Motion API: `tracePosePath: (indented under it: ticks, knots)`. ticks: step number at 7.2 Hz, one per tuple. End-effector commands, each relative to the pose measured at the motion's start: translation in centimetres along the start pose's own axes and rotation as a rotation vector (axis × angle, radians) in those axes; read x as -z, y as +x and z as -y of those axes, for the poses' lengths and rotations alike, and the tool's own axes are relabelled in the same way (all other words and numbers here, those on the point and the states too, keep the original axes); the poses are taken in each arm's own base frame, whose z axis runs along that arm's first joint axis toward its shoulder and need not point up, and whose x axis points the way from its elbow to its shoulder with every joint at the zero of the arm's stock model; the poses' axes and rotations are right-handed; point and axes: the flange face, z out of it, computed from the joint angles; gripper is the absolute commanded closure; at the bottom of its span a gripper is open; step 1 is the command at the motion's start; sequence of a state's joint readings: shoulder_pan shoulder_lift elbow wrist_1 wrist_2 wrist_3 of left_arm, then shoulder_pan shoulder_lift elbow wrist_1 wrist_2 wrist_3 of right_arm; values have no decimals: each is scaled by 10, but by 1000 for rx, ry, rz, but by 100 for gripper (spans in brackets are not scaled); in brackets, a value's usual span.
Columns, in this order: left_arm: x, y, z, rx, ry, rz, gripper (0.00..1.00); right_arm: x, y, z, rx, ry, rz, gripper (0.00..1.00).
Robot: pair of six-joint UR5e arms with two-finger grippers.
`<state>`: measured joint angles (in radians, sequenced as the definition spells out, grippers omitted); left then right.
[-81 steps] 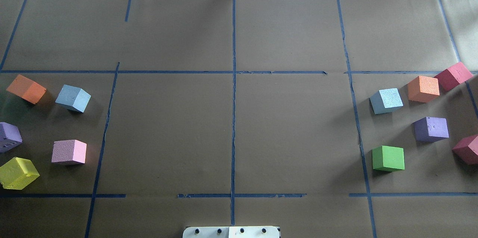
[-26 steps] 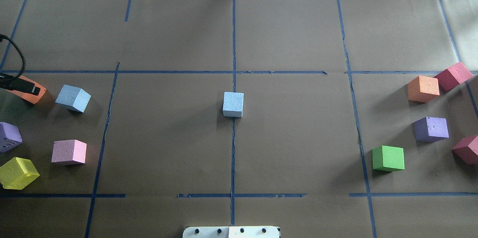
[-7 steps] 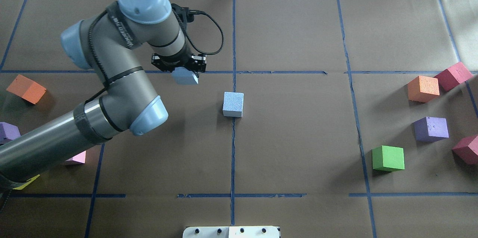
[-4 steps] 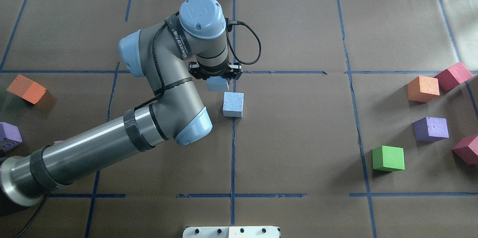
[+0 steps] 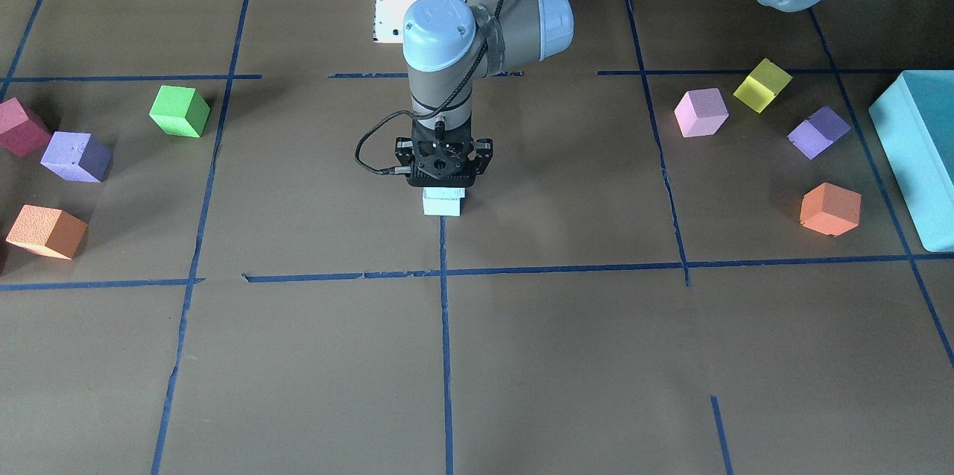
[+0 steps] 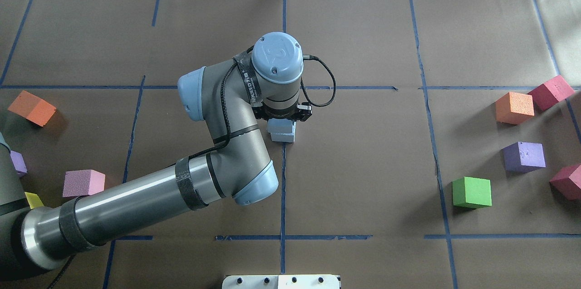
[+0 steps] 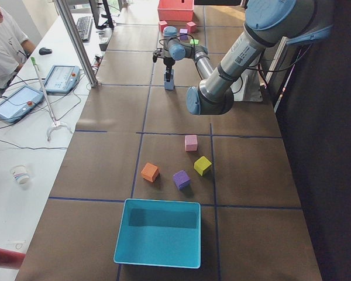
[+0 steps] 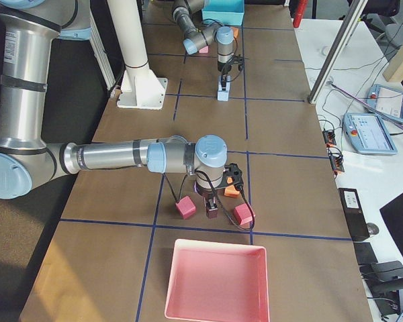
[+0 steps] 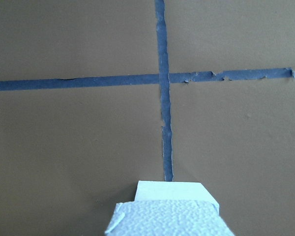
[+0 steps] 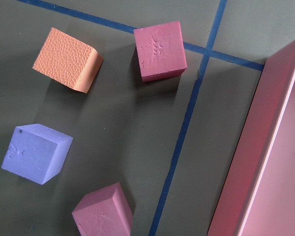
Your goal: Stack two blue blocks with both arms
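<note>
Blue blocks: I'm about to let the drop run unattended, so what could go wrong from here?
The held block looks slightly off square with the lower block, so it may land overhanging and topple. I cannot tell if they touch yet; a release from height could bounce it off. The jaws of the left arm sit close to the lower block and might nudge it when opening.

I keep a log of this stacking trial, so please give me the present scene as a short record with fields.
left gripper: shut on upper blue block
upper blue block: over lower blue block; whether they touch cannot be told
lower blue block: stands on the centre tape line
right gripper: low near two red cubes; open or shut cannot be told
stack: not yet released
</note>
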<state>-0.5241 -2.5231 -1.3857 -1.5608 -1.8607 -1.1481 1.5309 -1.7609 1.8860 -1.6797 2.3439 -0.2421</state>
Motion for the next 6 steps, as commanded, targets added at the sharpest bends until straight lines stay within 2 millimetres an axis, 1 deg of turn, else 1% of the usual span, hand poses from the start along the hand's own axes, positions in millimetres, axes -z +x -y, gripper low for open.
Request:
tracePosePath:
  ticks: [1, 2, 3, 4, 5, 6]
  knots:
    - [0, 2, 0, -7, 0, -2, 40, 0, 0, 0, -2, -1, 0, 0]
    - [0, 2, 0, -7, 0, -2, 29, 0, 0, 0, 0, -1, 0, 0]
    - [-1, 2, 0, -6, 0, -1, 9, 0, 0, 0, 0, -1, 0, 0]
    - [-1, 2, 0, -5, 0, -2, 0, 0, 0, 0, 0, -1, 0, 0]
    - [0, 1, 1, -5, 1, -1, 0, 0, 0, 0, 0, -1, 0, 0]
    - [16, 4, 4, -6, 13, -19, 0, 0, 0, 0, 0, -1, 0, 0]
